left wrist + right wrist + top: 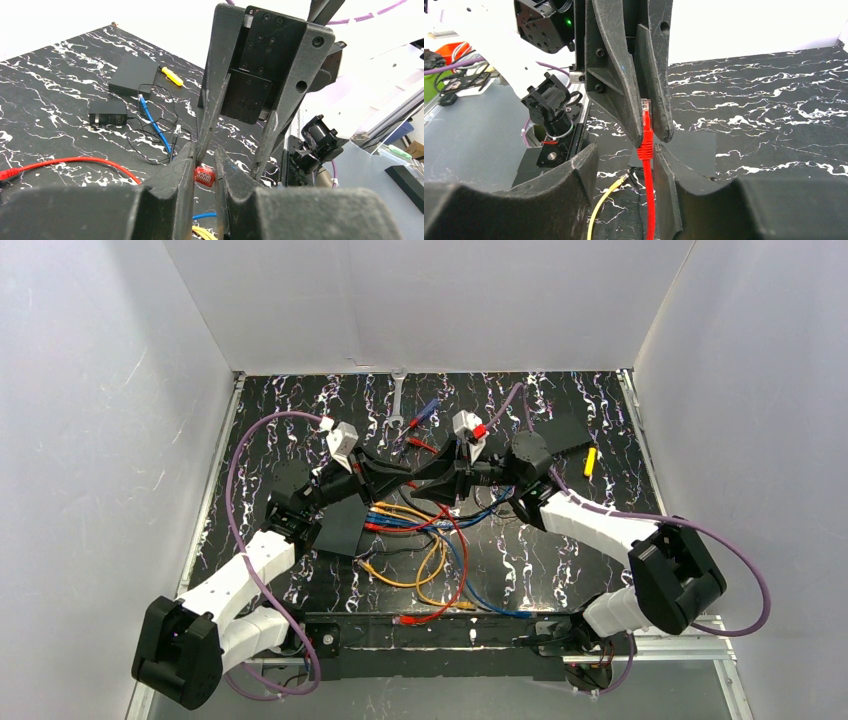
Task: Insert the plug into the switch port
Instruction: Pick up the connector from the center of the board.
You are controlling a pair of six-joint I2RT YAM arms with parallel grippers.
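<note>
The switch lies on the table (marker beside it).

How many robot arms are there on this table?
2. The left arm reaches in from the near-left corner, the right arm from the near-right; both meet above the loose cables mid-table. None seems hidden.

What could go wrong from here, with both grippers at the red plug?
1. The right gripper stands open around the red cable, which lies close to one finger rather than centred. Closing could push the red plug askew in the left gripper.
2. The right gripper looks set to grip near the boot, so the plug may droop once released.
3. The cable runs into the loose cables; lifting could drag them.
</note>
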